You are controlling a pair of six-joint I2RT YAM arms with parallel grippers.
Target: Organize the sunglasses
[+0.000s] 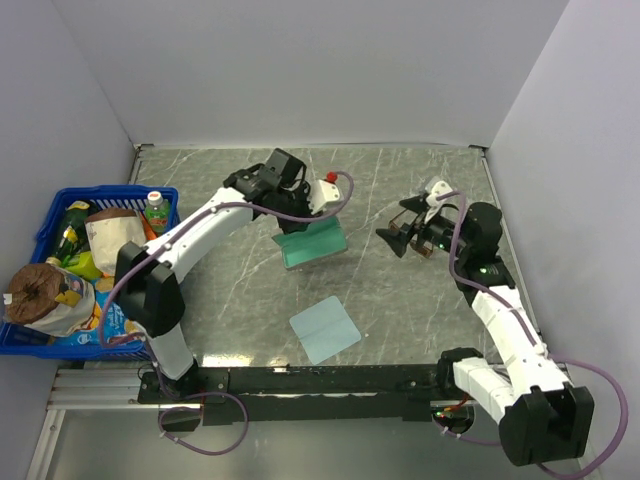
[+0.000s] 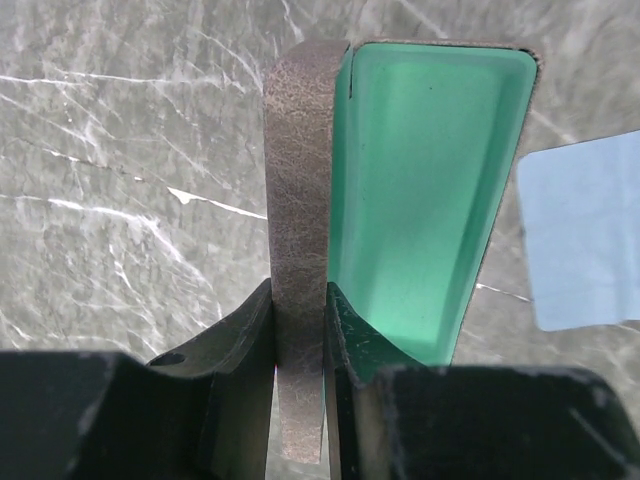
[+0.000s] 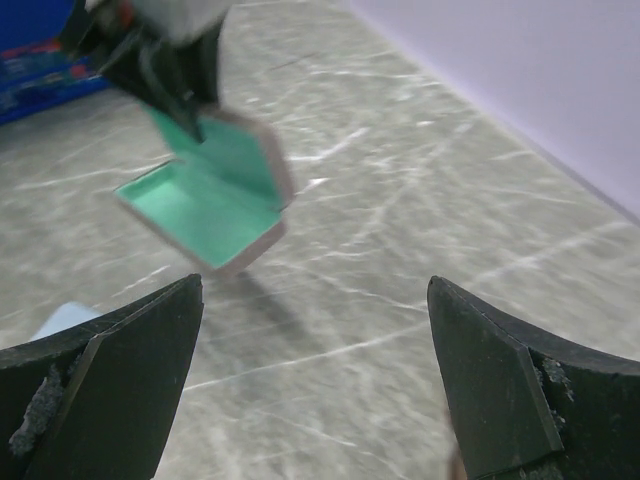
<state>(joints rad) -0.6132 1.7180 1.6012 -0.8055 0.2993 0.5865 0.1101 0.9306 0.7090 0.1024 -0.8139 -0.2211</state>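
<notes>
Hard to pick out the sunglasses: maybe that brownish bit just beside the right gripper, spread wide, apparently empty. Pinching the open case by its wall with the left gripper. Probably presenting the case. Next up: fetching the sunglasses, lowering gently onto the teal lining.
</notes>
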